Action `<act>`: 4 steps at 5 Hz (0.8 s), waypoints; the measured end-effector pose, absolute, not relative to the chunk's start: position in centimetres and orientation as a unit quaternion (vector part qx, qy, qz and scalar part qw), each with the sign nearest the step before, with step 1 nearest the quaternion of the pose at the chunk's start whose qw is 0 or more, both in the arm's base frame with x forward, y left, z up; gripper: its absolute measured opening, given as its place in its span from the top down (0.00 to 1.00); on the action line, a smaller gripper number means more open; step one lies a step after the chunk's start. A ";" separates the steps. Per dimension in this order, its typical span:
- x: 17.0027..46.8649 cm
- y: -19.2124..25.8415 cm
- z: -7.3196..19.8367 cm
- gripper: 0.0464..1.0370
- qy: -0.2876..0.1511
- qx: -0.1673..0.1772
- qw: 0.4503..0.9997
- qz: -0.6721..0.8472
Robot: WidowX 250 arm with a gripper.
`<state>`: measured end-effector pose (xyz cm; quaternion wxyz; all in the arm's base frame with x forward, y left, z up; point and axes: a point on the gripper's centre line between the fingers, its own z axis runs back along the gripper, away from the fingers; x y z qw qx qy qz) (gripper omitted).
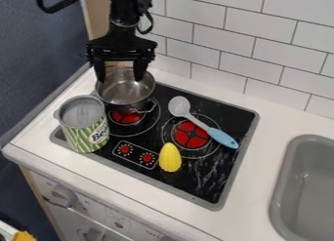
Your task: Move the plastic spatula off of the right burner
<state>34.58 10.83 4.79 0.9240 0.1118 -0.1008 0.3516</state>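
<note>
My gripper point(120, 78) hangs over the metal pot at the back left of the stove, its two fingers spread wide with nothing held between them. The spatula point(189, 113), spoon-like with a grey head and a light blue handle, lies diagonally across the right burner point(190, 134). Its head points to the back left, and the handle's end lies near the stove's right edge. Some distance separates the gripper from the spatula, which is to its lower right.
A metal pot point(125, 89) stands at the left burner, with a striped can point(83, 124) in front of it to the left. Yellow toy corn point(170, 157) lies by the printed knobs. A grey sink point(306, 186) is at the right; a tiled wall point(254, 45) rises behind.
</note>
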 end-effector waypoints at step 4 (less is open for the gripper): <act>34.3 0.8 6.2 0.04 -0.150 0.015 0.895 0.420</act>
